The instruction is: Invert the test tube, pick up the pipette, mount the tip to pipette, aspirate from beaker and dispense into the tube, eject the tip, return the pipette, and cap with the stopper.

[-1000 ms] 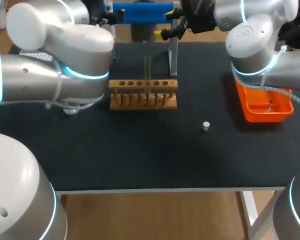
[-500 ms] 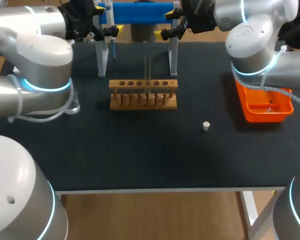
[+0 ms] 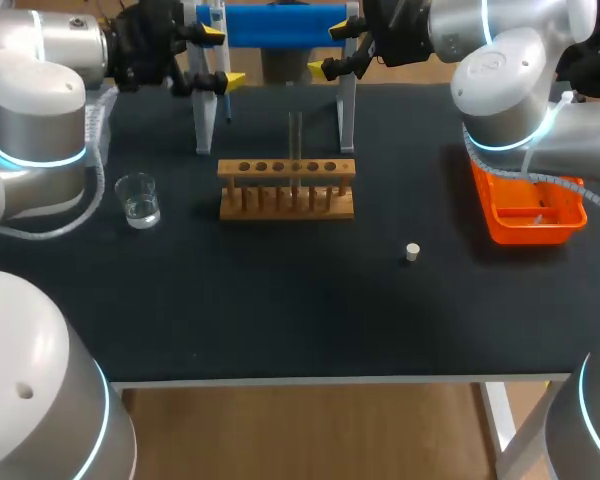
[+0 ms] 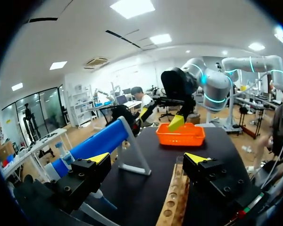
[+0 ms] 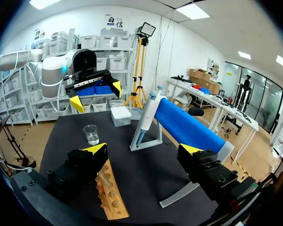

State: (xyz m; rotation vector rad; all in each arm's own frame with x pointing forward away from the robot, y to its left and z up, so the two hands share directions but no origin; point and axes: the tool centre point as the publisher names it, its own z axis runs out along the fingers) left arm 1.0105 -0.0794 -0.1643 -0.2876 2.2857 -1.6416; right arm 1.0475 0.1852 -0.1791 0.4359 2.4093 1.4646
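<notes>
Your left hand (image 3: 220,56) and right hand (image 3: 333,50) stand open. The pipette (image 5: 146,114) looks light, rigid plastic; grip its handle.

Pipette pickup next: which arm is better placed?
Left, probably. The open left gripper sits by the end of the stand where the pipette hangs. The right gripper, also open, is at the opposite end.

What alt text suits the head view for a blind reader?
The left hand and right hand, both open, flank a stand with a white pipette at the far edge of the table. Nearer are a wooden rack holding a test tube, a beaker, a stopper and an orange tray.
</notes>
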